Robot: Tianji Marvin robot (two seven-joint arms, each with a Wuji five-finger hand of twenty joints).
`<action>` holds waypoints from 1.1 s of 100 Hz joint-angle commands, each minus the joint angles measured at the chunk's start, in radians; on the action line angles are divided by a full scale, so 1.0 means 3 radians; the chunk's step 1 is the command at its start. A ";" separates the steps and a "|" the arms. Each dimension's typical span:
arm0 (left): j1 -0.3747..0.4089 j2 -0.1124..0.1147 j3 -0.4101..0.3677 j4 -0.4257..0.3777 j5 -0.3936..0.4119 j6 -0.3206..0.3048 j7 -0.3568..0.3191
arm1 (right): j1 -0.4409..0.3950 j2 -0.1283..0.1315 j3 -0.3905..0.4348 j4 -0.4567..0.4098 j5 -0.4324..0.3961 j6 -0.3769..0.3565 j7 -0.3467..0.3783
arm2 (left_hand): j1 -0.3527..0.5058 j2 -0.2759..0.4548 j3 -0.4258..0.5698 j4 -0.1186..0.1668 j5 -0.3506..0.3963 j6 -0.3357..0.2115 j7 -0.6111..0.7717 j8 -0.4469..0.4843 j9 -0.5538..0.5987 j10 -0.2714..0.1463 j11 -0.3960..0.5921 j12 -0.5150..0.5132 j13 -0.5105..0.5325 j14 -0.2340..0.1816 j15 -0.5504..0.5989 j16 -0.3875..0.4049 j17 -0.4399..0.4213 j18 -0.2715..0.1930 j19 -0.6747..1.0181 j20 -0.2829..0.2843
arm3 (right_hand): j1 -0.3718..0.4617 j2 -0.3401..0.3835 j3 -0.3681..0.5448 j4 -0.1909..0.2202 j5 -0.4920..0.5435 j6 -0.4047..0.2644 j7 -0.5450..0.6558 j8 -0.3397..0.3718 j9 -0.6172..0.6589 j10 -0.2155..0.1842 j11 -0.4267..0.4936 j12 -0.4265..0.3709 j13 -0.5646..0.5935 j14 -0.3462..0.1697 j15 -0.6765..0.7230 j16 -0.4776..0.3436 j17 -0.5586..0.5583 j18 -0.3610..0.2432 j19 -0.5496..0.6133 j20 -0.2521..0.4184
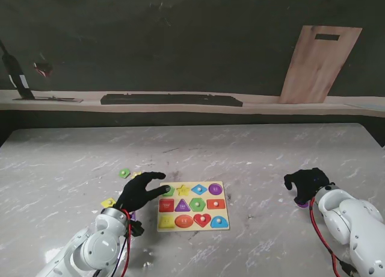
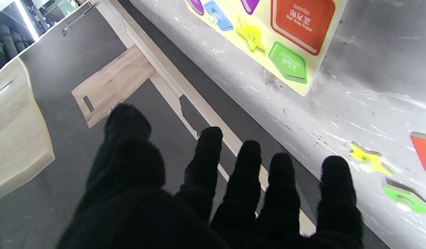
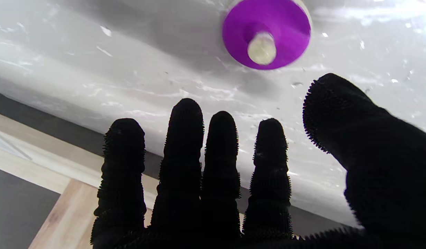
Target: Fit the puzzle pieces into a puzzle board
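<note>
One yellow puzzle board (image 1: 193, 206) lying flat near the middle of the marbled grey bench (image 1: 252, 150), its twelve coloured shape slots in three rows of four. Three loose pieces visible to its lower right in the wrist view: yellow star piece (image 2: 368, 159), green piece (image 2: 403, 200), red piece (image 2: 424, 152) cut off by the frame edge. One purple round piece (image 3: 266, 33) with a pale knob lying well right of the board, just beside the right hand (image 1: 308, 182). Two black-gloved hands, both empty with fingers spread: left hand (image 1: 141, 191) poised at the board's left edge, right hand over the purple piece. One wooden cutting board (image 1: 320, 63) leaning on the dark back wall, beyond a pale ledge.
</note>
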 commanded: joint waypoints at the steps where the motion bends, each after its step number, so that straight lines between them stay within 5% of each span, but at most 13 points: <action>1: -0.0006 -0.0012 0.0013 0.0004 -0.0023 0.0010 -0.0015 | -0.0069 0.0044 0.0045 0.0003 -0.0032 -0.0007 -0.0022 | 0.0033 0.0104 -0.0140 0.0121 0.0081 -0.0083 -0.0059 -0.0010 0.0020 -0.0006 -0.0043 -0.0035 0.0004 -0.0078 -0.0070 -0.0026 -0.0049 -0.0273 -0.0028 0.0034 | 0.0082 -0.0116 0.0145 -0.0004 -0.0075 -0.0067 -0.0002 0.0044 -0.0069 -0.0101 -0.0003 0.0012 -0.0039 -0.0070 -0.0028 0.0025 -0.0008 0.0011 -0.0009 0.0013; 35: -0.0018 -0.0013 0.0025 0.0014 -0.0030 0.0015 -0.0017 | -0.0171 0.0067 0.0179 0.0001 -0.0163 -0.0086 -0.0133 | 0.0031 0.0106 -0.0141 0.0120 0.0077 -0.0081 -0.0057 -0.0009 0.0017 -0.0008 -0.0043 -0.0035 -0.0001 -0.0078 -0.0073 -0.0027 -0.0050 -0.0276 -0.0031 0.0033 | 0.0123 -0.0125 0.0168 -0.0013 -0.0002 -0.0157 0.0032 0.0035 0.0086 -0.0204 -0.0157 -0.0055 0.0053 -0.0086 -0.0124 -0.0022 0.0048 0.0011 -0.0041 0.0027; 94: -0.0026 -0.0015 0.0031 0.0016 -0.0043 0.0024 -0.0023 | -0.0088 0.0075 0.0035 0.0228 -0.0100 0.0018 -0.0329 | 0.0032 0.0108 -0.0141 0.0121 0.0078 -0.0076 -0.0062 -0.0012 0.0017 -0.0005 -0.0041 -0.0035 0.0002 -0.0079 -0.0071 -0.0026 -0.0049 -0.0277 -0.0031 0.0035 | 0.0142 0.0037 0.0152 -0.0025 0.0314 -0.0382 0.0193 0.0089 0.0458 -0.0297 -0.0376 -0.0145 0.0202 -0.0062 -0.0258 -0.0091 0.0114 0.0018 -0.0067 0.0038; 103: -0.0025 -0.0015 0.0031 0.0015 -0.0042 0.0026 -0.0020 | -0.0068 0.0074 0.0001 0.0274 -0.0077 0.0045 -0.0369 | 0.0030 0.0108 -0.0142 0.0121 0.0081 -0.0080 -0.0062 -0.0012 0.0016 -0.0006 -0.0042 -0.0036 0.0002 -0.0077 -0.0071 -0.0026 -0.0047 -0.0274 -0.0029 0.0036 | 0.0223 0.0003 0.0107 -0.0339 0.0384 -0.0473 0.0383 -0.0216 0.0553 -0.0303 -0.0393 -0.0219 0.0238 -0.0057 -0.0260 -0.0093 0.0133 0.0020 -0.0067 0.0040; 110: -0.0025 -0.0015 0.0030 0.0015 -0.0038 0.0026 -0.0019 | -0.0059 0.0072 -0.0026 0.0305 -0.0056 0.0073 -0.0394 | 0.0029 0.0108 -0.0142 0.0121 0.0080 -0.0081 -0.0062 -0.0012 0.0018 -0.0010 -0.0042 -0.0036 0.0002 -0.0081 -0.0071 -0.0026 -0.0049 -0.0271 -0.0029 0.0036 | 0.0275 -0.0015 0.0083 -0.0430 0.0424 -0.0546 0.0486 -0.0290 0.0616 -0.0303 -0.0402 -0.0254 0.0240 -0.0056 -0.0260 -0.0092 0.0139 0.0024 -0.0067 0.0038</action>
